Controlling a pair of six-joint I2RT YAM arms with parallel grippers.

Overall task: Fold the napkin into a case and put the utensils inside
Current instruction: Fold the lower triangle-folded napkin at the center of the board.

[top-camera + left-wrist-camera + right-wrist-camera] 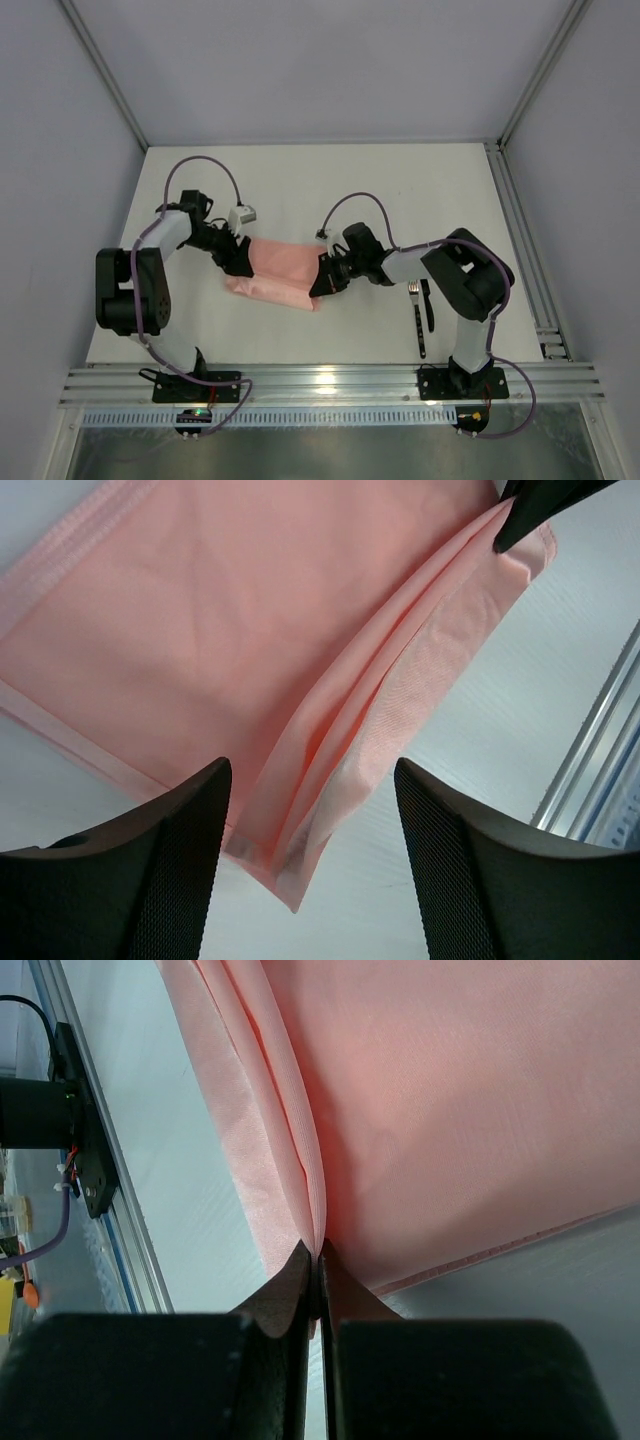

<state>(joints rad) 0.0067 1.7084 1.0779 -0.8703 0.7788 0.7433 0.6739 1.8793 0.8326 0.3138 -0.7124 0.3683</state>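
One napkin [285,270] fold is clamped by the right gripper [320,1260]; left gripper [312,780] is spread, empty. Layers could be pulled apart by one-sided tugging.

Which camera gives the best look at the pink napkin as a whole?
The top view: it alone shows almost all of the folded napkin at once. The left wrist view shows the layered fold up to the right pincer and much of the flat part; the right wrist view shows the fold pinched by the right pincer and a broad flat part.

Left gripper [311,772] low, jaws spread apart, right gripper [319,1258] low, jaws pinched together, arms angled inward
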